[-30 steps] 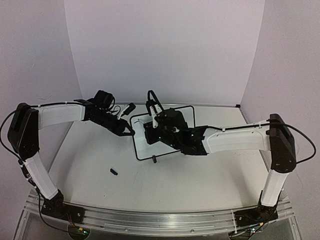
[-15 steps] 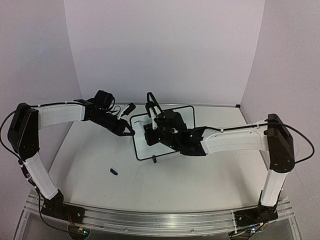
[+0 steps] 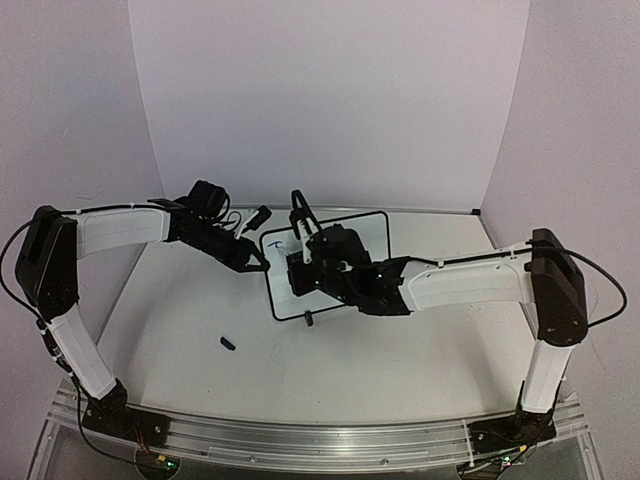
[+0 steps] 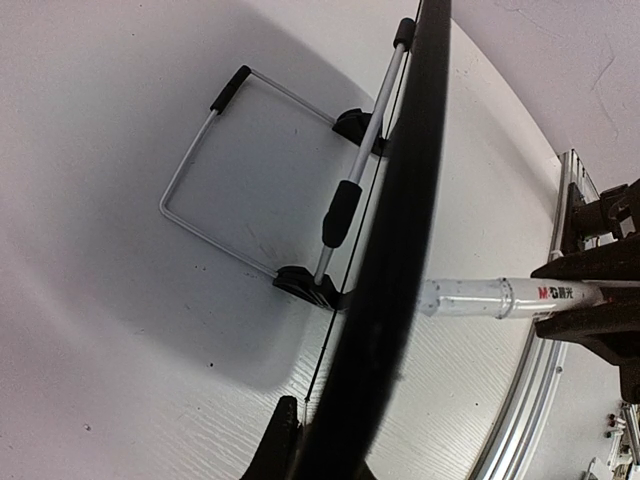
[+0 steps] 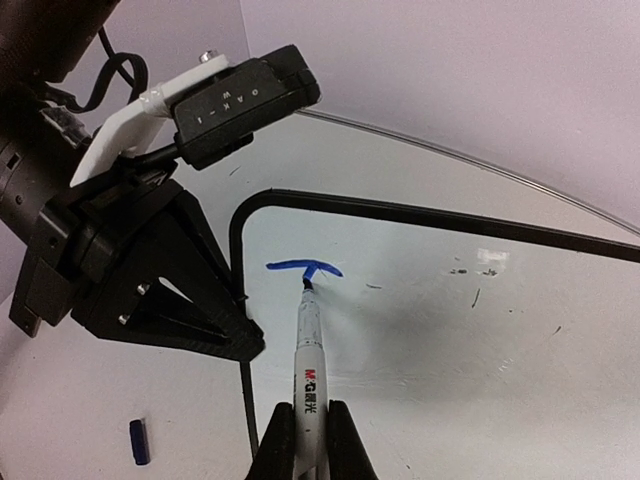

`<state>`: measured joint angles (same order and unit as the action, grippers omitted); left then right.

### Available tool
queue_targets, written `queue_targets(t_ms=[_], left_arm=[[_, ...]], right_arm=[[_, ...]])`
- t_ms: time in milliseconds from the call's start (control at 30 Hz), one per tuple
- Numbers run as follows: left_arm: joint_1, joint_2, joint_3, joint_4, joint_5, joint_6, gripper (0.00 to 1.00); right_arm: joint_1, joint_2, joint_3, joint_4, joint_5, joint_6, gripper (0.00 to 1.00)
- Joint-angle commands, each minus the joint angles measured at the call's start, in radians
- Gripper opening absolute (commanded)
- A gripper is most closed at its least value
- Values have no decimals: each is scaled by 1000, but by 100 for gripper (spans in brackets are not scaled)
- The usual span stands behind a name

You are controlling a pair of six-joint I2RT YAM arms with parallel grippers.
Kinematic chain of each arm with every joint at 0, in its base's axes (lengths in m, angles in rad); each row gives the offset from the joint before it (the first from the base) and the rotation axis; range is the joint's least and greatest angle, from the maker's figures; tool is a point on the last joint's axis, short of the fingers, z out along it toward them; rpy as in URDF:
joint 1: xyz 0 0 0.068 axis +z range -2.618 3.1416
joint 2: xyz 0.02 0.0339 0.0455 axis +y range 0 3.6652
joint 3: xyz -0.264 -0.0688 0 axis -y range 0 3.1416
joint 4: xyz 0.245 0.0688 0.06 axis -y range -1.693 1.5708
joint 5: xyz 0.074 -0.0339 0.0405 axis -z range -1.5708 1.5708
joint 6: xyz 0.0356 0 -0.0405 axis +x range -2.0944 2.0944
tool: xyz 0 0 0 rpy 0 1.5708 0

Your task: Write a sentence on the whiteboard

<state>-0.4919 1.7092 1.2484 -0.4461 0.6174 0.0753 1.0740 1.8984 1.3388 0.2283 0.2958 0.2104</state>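
The right gripper [image 5: 310,425] is pinched narrow around the barrel of a white marker [image 5: 308,350]; the marker's long axis runs straight out ahead of the fingers, and its dark tip meets the whiteboard [image 5: 480,330] at the far end. Of the sentence [image 5: 305,267] only one short blue horizontal stroke and the start of a stem down from its middle are written, near the board's upper-left corner; they lie just beyond the tip, which touches the stem's lower end. I judge the next stroke to be the rest of the stem, drawn from that point back toward the right gripper; the blank surface for the remaining letters spreads to the right of the tip and nearer the wrist.

The left gripper [image 3: 252,262] sits to the left of the marker, its fingers closed on the board's black left frame, apparently steadying it; from its own wrist view the frame rises straight away from the fingers. The right arm is the one reaching over the writing face, so the writing falls to it. A small blue cap [image 5: 139,441] lies on the table, off to the near left of the right gripper and apart from the board.
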Motion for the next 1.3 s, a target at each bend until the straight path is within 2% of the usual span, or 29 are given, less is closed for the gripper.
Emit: queue_targets(t_ms=[0,467,733,900,1267], left_arm=[[1,-13,7,0,-48,-3,0],[1,-14,8,-2,-49,-5,0],[1,-16,8,-2,-52,-5,0],[1,-16,8,-3,-56,-3,0],[1,-16,9,-3,-57,-5,0]], right_arm=[[2,0,-32,-9,28,26,0],[34,1,-54,-20,29,37,0],[34,3,-17,23,-31,18,0],[34,-56,-56,73,-48,22,0],[13,-80,-95,74,26,50,0]])
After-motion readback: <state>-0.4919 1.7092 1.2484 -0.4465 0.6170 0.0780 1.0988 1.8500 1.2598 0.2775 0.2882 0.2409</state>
